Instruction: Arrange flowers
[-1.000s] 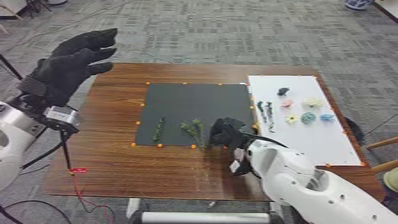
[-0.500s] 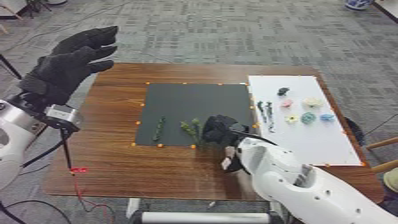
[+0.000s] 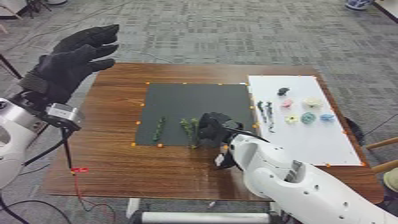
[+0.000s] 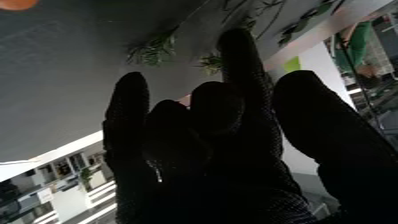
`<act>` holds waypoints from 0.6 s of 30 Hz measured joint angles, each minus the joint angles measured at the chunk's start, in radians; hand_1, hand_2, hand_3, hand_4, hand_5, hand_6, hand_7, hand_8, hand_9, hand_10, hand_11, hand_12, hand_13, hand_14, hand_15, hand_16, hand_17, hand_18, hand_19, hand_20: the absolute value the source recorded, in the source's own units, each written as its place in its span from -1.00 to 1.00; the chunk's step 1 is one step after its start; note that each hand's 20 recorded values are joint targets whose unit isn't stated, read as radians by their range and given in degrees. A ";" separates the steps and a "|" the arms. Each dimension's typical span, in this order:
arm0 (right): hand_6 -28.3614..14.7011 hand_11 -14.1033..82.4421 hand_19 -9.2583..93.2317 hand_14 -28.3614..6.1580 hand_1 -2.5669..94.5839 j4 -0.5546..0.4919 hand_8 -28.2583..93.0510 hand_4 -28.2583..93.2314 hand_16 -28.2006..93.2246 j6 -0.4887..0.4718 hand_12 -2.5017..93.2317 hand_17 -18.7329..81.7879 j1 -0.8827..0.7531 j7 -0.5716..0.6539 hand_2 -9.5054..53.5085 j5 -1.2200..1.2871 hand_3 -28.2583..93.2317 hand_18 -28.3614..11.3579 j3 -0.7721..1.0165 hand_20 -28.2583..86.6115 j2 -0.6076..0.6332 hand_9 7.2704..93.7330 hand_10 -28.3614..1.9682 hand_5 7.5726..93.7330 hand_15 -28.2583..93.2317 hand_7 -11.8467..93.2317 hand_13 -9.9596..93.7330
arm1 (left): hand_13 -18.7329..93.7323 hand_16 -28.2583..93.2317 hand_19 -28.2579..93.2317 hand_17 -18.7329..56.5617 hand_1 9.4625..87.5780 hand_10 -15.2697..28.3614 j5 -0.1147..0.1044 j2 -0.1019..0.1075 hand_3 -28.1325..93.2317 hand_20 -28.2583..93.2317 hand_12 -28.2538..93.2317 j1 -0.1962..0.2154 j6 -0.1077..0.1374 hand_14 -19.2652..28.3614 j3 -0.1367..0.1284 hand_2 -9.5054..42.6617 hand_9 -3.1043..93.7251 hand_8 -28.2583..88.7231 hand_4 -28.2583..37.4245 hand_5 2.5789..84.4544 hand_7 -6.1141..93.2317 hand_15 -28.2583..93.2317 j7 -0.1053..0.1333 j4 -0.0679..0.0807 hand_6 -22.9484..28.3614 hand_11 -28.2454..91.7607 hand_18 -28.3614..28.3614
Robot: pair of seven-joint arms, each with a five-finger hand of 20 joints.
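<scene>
So going left to right, the left hand (image 3: 75,65) is up off to the side, fingers loose and spread. Then a thin green stem (image 3: 159,129) on the black mat (image 3: 195,100), then the leafy sprig (image 3: 187,127), running roughly near to far. The right hand (image 3: 213,128) is just right of that sprig, way nearer than the other one, and has slid left towards it since the earlier frames. Its fingers look apart and empty, though the glove's pretty dark, so I could be off.
</scene>
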 measured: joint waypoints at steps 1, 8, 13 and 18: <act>0.18 0.43 0.65 -0.10 -0.50 0.003 -0.71 -0.69 0.23 0.002 0.35 -0.06 0.002 0.001 -0.47 0.000 1.00 -0.63 -0.002 0.25 0.000 0.54 0.05 0.42 0.82 -0.43 0.54 | -0.61 -0.63 0.01 -0.83 -0.60 0.05 0.000 0.000 0.50 -0.36 -0.22 0.000 0.000 0.25 0.000 -0.99 -0.70 -0.67 -1.00 -0.60 -0.48 0.08 0.000 0.000 -0.05 -0.19 0.68; 0.17 0.41 0.64 -0.11 -0.50 0.042 -0.71 -0.71 0.23 0.021 0.34 -0.07 0.022 0.003 -0.48 -0.012 1.00 -0.63 -0.028 0.25 0.001 0.51 0.02 0.40 0.81 -0.43 0.51 | -0.61 -0.63 0.01 -0.83 -0.59 0.06 0.000 0.000 0.50 -0.36 -0.22 0.000 0.000 0.25 0.000 -0.99 -0.70 -0.67 -1.00 -0.60 -0.47 0.08 0.000 0.001 -0.05 -0.20 0.68; 0.17 0.42 0.63 -0.10 -0.50 0.057 -0.71 -0.71 0.23 0.038 0.32 -0.07 0.032 0.003 -0.48 -0.014 1.00 -0.63 -0.034 0.25 0.000 0.51 0.03 0.40 0.81 -0.43 0.52 | -0.61 -0.63 0.01 -0.83 -0.60 0.05 0.000 0.000 0.50 -0.36 -0.22 0.000 0.000 0.25 0.002 -0.99 -0.70 -0.67 -1.00 -0.60 -0.47 0.07 0.000 0.001 -0.05 -0.19 0.68; 0.17 0.43 0.64 -0.09 -0.51 0.058 -0.71 -0.72 0.22 0.043 0.30 -0.06 0.032 0.008 -0.46 -0.017 1.00 -0.63 -0.033 0.25 -0.004 0.52 0.04 0.41 0.81 -0.43 0.53 | -0.61 -0.63 0.01 -0.83 -0.60 0.05 0.000 0.000 0.50 -0.36 -0.22 0.000 0.000 0.25 0.003 -0.99 -0.70 -0.67 -1.00 -0.60 -0.48 0.07 0.000 0.002 -0.05 -0.19 0.68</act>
